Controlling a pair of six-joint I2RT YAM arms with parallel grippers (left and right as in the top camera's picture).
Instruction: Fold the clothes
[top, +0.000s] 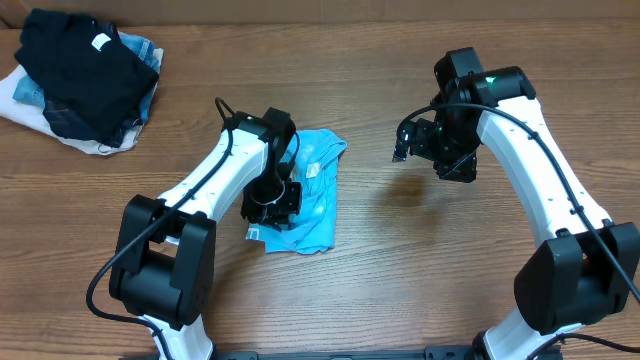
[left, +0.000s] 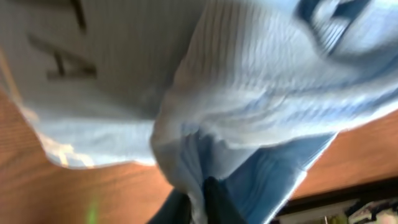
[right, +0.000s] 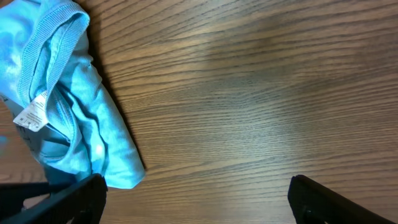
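The clothes (top: 318, 205), a light sky-blue shirt, lie crumpled in a small heap on the wooden table, left of centre. My left gripper (top: 272, 205) holds up the heap's left side. In the left wrist view its dark fingers (left: 217, 202) are shut on a fold of the blue ribbed fabric (left: 249, 93), which fills the frame. My right gripper (top: 420, 145) hovers open over bare wood to the right of the shirt. From the right wrist the shirt (right: 68, 106) and its white neck label (right: 32, 115) sit at the left, beside the left finger (right: 62, 199).
A pile with a black garment (top: 85, 75) carrying a white tag lies at the table's far left corner, on top of denim and white fabrics (top: 25, 100). Bare wood (top: 400, 250) stretches between the two arms.
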